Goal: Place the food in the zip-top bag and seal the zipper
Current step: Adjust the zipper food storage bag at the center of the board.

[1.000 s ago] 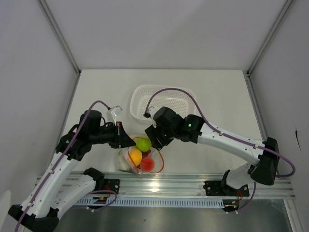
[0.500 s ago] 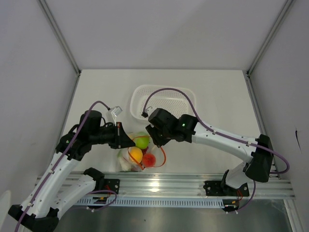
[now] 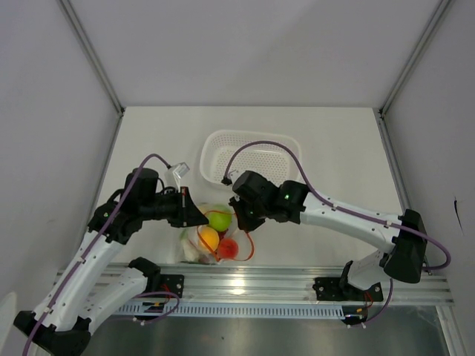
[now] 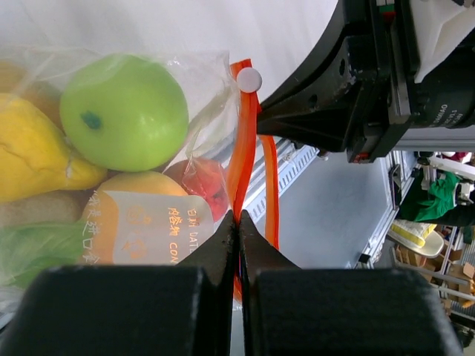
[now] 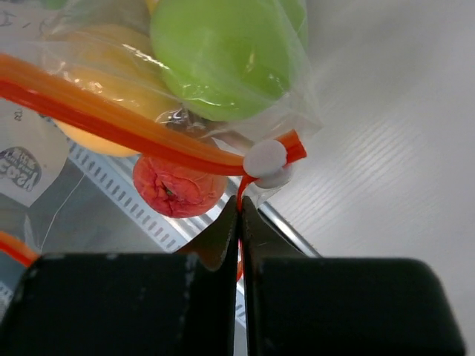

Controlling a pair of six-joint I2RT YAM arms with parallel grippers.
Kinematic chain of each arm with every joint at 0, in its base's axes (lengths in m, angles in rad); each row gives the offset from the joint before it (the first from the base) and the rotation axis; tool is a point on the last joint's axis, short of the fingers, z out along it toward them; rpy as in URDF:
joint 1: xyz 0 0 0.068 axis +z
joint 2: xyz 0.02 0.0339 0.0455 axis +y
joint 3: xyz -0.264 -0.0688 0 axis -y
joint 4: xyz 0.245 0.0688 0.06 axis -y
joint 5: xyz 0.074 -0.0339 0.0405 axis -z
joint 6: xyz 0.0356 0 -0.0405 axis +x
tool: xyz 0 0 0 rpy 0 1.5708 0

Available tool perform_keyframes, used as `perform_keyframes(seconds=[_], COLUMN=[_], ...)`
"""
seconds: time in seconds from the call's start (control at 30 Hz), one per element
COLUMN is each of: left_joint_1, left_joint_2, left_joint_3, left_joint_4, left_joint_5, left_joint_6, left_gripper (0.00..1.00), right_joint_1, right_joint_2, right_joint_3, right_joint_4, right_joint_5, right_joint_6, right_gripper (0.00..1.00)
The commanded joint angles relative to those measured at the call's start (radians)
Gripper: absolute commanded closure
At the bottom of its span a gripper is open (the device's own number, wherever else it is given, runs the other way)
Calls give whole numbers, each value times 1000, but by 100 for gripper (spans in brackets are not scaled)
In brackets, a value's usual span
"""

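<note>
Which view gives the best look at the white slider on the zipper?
Right wrist: the slider sits large and sharp at the end of the zipper, just above the shut right hand. Left wrist shows it smaller, at the strip's far end. In the top view it is too small to make out.

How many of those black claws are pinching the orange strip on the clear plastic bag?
2. The left gripper clamps the orange zipper strip partway along; the right gripper clamps it just beneath the white slider.
</note>
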Motion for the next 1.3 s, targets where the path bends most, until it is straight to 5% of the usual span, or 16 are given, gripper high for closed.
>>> perform_keyframes(seconds=[0.0, 0.27, 0.5, 0.83, 1.03, 1.27], left_joint_1=[-11, -124, -272, -276, -276, -276], left_joint_2=[14, 72, 65, 16, 39, -21], left_joint_3=[36, 85, 78, 2, 4, -11], left_joint_4=[29, 63, 77, 140, 157, 201], left_joint_5=[10, -22, -54, -68, -71, -63], left_joint_6=[38, 58, 76, 75, 107, 138], left_gripper=[99, 99, 99, 98, 81, 35], right_joint_1=[7, 7, 7, 7, 2, -26], right_joint_2=[-58, -230, -230, -194, -217, -230], right_joint_3=[-19, -88, -91, -137, -154, -205], right_joint_4=[66, 287, 385, 399, 350, 374], right_joint_5=[-97, -305, -263, -225, -148, -136], right_joint_6=[53, 248, 446, 551, 557, 597], right_gripper=[100, 100, 100, 100, 100, 100])
